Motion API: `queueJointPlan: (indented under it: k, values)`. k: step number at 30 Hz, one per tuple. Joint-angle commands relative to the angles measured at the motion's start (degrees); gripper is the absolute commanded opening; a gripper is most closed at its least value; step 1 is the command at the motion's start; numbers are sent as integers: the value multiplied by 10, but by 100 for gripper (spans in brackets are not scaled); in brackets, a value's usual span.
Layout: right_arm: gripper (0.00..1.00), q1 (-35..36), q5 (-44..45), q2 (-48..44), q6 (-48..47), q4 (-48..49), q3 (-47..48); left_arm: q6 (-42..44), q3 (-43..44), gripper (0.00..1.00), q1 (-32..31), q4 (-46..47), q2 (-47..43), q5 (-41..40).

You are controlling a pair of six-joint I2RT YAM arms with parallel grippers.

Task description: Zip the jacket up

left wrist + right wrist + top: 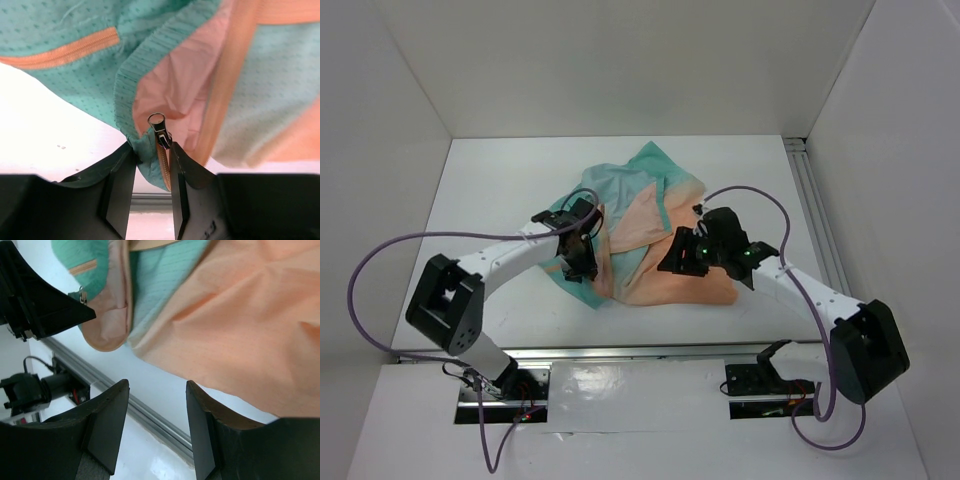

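Note:
The jacket (640, 235) lies crumpled mid-table, teal-green at the left and back, peach toward the right. My left gripper (578, 256) is at its near-left corner. In the left wrist view its jaws (152, 150) are partly closed around the teal bottom hem (145, 160), and the metal zipper slider (161, 132) rests against the right finger. A gap still shows between the fingers lower down. My right gripper (678, 258) hovers at the peach front edge (240, 305). It stands open (156, 385) with only bare table between its fingers.
An aluminium rail (650, 352) runs along the near table edge, close under both grippers. Another rail (812, 200) lines the right side. White walls enclose the table. The left gripper (40, 300) shows in the right wrist view, beside the jacket's corner.

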Motion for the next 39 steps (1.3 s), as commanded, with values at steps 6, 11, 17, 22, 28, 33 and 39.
queueJointPlan:
  k: [6,11,17,22,28,33,39]
  values:
    - [57,122,-30,82,-28,78,90,10,-66,44,9,96,-126,47]
    - [59,192,-18,120,-49,174,109,22,-66,43,14,102,-126,64]
    - [64,244,41,203,-109,204,153,27,-66,43,19,107,-139,70]
    - [62,257,56,240,-117,242,154,38,-71,43,34,107,-144,82]
    - [50,262,77,269,-123,280,148,39,-84,43,47,126,-149,115]
    - [16,262,77,271,-105,313,128,44,-94,44,59,141,-155,129]
    - [0,262,59,266,-93,331,110,44,-126,51,87,196,-172,186]
